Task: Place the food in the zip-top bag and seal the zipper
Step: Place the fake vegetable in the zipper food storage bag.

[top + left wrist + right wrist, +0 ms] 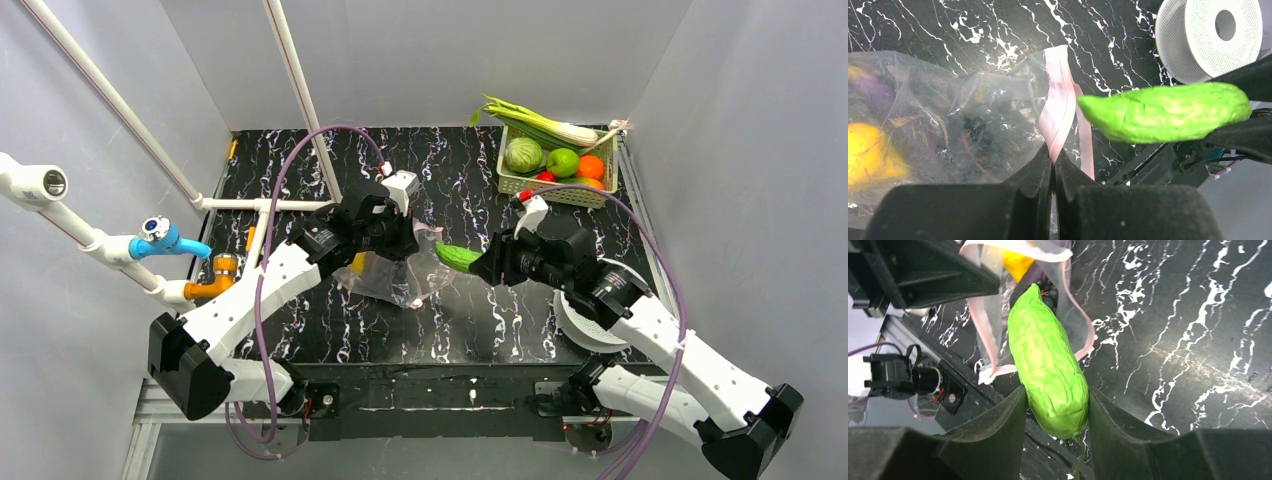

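The left gripper (1053, 157) pinches the smooth pink zipper (1060, 95) of the crinkly clear bag (948, 115), in the middle of the worktop (500, 330). The right gripper (1055, 405) hugs a bumpy green veggie (1045, 360) at its mouth. The left wrist view shows purple food (873, 92) inside; the top view does not.

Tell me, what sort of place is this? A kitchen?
Probably a robot test booth, not a kitchen: plain grey walls box in a black marbled table, two robot arms are bolted at its edge, and the basket holds toy produce.
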`<action>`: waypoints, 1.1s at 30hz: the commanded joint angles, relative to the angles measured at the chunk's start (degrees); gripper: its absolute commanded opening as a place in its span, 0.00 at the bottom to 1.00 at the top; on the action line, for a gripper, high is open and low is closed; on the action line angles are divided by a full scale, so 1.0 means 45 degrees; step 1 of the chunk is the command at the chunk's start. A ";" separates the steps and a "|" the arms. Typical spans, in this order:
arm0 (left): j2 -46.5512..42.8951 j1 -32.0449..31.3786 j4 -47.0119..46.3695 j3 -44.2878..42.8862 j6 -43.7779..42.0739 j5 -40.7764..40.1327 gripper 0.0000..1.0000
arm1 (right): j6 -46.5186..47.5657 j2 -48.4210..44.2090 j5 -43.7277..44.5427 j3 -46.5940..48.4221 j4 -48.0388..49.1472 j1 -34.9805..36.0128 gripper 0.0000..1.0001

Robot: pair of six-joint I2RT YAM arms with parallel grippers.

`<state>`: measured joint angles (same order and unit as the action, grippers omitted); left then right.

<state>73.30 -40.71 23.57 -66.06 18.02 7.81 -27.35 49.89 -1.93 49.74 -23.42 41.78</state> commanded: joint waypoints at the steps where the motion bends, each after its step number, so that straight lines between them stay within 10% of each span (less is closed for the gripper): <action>1: -0.0533 -0.0014 -0.0216 0.0079 -0.0040 0.0050 0.00 | 0.0354 0.0366 -0.0606 0.0459 0.0949 0.0466 0.01; 21: -0.1724 -0.0062 -0.1430 0.0757 -0.0079 0.0909 0.00 | -0.1600 0.5147 0.0354 0.2244 0.3918 0.0987 0.03; 33: -0.2116 -0.0055 -0.1674 0.0965 -0.0135 0.0765 0.00 | -0.1566 0.6485 0.0799 0.3141 0.3757 0.1067 0.56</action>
<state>66.92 -40.73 17.98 -62.19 18.00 10.96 -34.52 78.59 0.05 60.36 -8.43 46.37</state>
